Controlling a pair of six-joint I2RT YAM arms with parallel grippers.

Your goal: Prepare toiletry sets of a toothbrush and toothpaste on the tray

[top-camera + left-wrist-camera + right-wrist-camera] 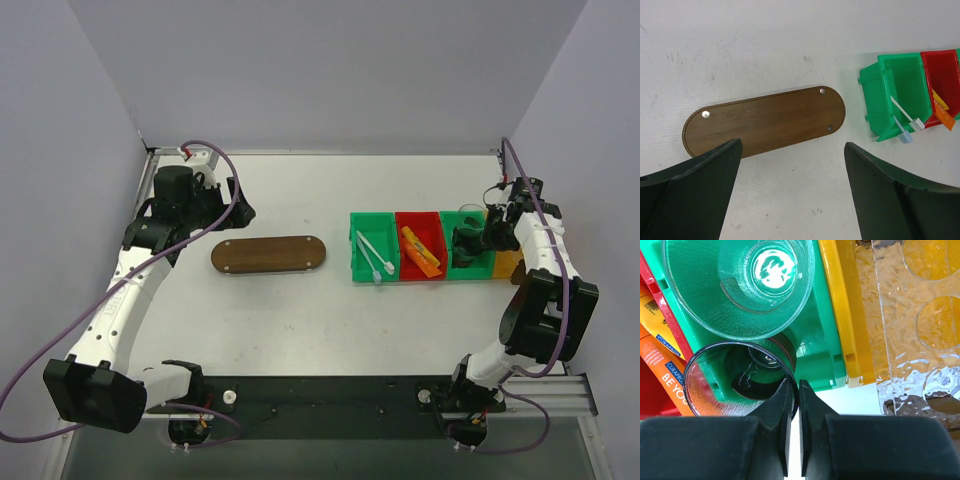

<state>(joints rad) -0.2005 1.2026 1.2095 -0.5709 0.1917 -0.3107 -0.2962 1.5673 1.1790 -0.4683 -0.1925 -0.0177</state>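
White table (300, 320), right pincer (795, 385) on cup (735, 375)

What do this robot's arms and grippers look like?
The left arm and right arm have white links with bulky black joints, and a purple cable runs along each. The left gripper and right gripper have dark, tapering, wedge-shaped fingers.

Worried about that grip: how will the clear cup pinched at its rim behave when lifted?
The clear cup looks thin-walled and glossy, so probably light but slippery. Held by one side of its rim between the right fingers, it may tilt. Round, so likely to roll if dropped.
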